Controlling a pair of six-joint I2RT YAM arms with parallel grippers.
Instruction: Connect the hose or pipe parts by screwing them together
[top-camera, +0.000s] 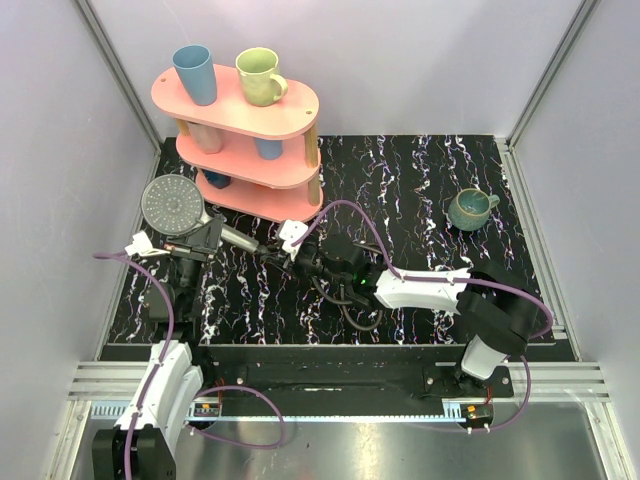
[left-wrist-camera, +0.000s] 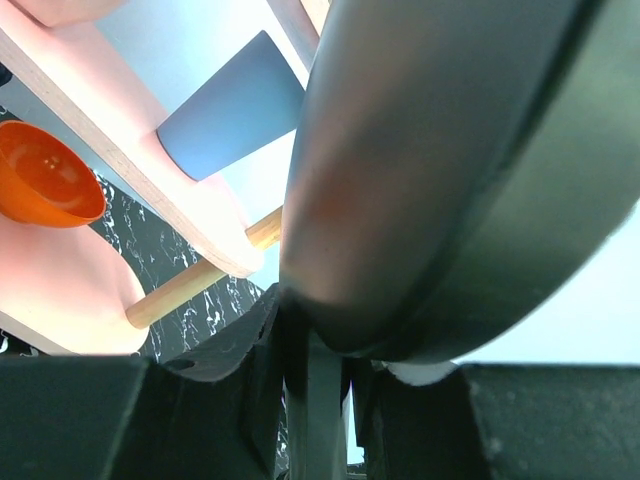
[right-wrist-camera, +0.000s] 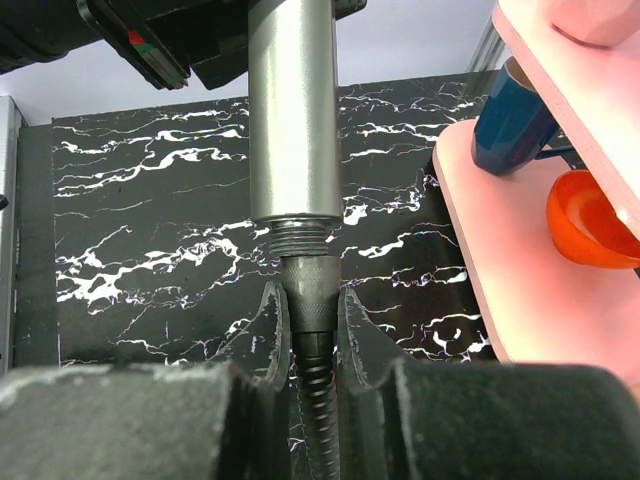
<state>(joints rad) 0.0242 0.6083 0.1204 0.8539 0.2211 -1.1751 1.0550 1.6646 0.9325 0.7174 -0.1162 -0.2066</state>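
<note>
The left end effector clamps a dark grey shower head. The right end effector clamps a black coiled hose at its threaded end.

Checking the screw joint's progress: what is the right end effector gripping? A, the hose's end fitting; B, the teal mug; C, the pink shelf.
A: the right end effector is shut on the end fitting of the hose, right at the exposed thread of the shower head.
</note>
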